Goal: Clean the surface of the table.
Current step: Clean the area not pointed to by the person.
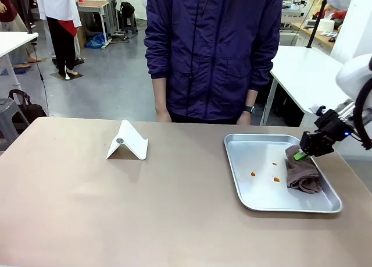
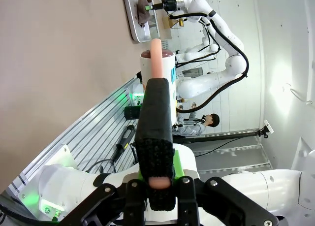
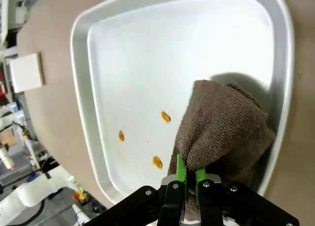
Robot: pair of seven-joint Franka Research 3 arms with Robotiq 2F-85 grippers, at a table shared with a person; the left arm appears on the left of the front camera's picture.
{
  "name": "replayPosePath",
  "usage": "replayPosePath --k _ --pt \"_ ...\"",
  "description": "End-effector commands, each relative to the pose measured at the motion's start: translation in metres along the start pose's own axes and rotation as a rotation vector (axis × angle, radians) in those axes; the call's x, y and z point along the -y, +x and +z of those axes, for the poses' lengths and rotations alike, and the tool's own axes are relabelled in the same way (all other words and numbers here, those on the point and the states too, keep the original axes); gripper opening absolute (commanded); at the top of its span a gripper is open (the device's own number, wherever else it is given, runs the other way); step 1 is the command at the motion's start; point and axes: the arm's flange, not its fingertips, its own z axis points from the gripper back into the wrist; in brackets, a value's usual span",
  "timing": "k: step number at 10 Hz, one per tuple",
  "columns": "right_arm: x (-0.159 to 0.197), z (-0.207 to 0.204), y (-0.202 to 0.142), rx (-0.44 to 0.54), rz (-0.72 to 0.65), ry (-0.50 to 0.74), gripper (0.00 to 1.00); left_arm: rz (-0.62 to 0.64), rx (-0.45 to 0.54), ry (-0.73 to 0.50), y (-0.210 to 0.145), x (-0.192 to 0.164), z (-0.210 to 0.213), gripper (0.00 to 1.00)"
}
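Obscured: the right gripper's [image 1: 301, 156] tips are partly buried in a fold of the brown cloth [image 1: 303, 173], and its arm is cut off at the frame edge. In the left wrist view, the black-sleeved rod [image 2: 155, 137] covers most of the green pads [image 2: 178, 163]. What the rod is cannot be determined.

Right fingers: closed to a narrow pinch on the cloth's upper edge. The rest of the cloth hangs below the tips and rests in the metal tray [image 1: 235, 162]. Three orange spots [image 1: 253, 174] lie on the tray floor just beside the tips.

Left gripper [image 2: 158, 179]: clamped tight on the rod, whose pink end projects well beyond the tips.

The table [image 1: 145, 209] lies under the tray below the right fingers. It stands well apart from the left fingers, off to one side.
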Motion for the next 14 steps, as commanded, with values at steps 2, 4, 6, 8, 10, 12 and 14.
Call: replayPosePath --k 2,4,6,8,10,12,14 --pt "-0.019 -0.032 0.014 0.013 0.018 -0.036 0.0 0.008 -0.003 -0.008 -0.002 0.004 0.0 0.21" --pt "-0.031 -0.048 0.015 -0.038 0.063 0.019 0.0 0.008 -0.003 -0.008 -0.002 0.004 0.0 0.21" --pt "-0.05 -0.061 0.009 -0.089 0.122 0.07 0.0 0.008 -0.003 -0.008 -0.002 0.004 0.0 0.21" --pt "-0.069 -0.072 0.001 -0.089 0.18 0.082 0.0 0.008 -0.003 -0.008 -0.002 0.004 0.0 0.21" --pt "-0.091 -0.092 0.0 -0.042 0.245 0.13 0.0 0.008 -0.003 -0.008 -0.002 0.004 0.0 0.21" --pt "-0.112 -0.111 -0.003 -0.064 0.327 0.219 0.0 0.008 -0.003 -0.008 -0.002 0.004 0.0 0.21" --pt "-0.119 -0.127 -0.005 -0.105 0.352 0.15 0.0 0.008 -0.003 -0.008 -0.002 0.004 0.0 0.21"
